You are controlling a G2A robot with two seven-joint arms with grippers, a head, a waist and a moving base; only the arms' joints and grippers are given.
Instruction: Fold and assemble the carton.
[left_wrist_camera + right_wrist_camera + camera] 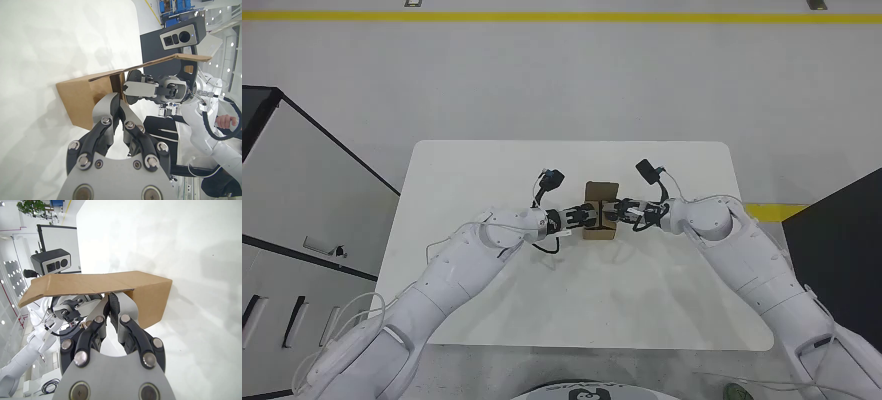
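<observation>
- Carton [600, 208]: one, plain brown corrugated board, matt, box-shaped and only part-formed; it stands at the middle of the desk [492, 300], between the two arms, open end upward
- Long flap [66, 285]: same board, scored across with a bent tip; not yet folded in, it rises from the carton wall farther from the robot, above the open top
- Left gripper [118, 99]: at one side of the carton's rim; fingers [105, 106] pressed together, seemingly pinching a thin edge of board there, which I judge a steadying hold so the box cannot slide
- Right gripper [110, 302]: at the opposite side of the rim, beside the long flap; fingers [125, 302] likewise pressed together on a thin board edge, with the black pads [113, 308] face to face
- Opposed grips, judged: holding two sides squares the walls so the flaps can be turned in
- Finger build: pale grey shells, black links with round rivets, and dimpled pads that would bite on smooth board
- Desk: white, smooth, rounded corners, faint sheen
- Task state, judged: body erected, closing flaps outstanding
</observation>
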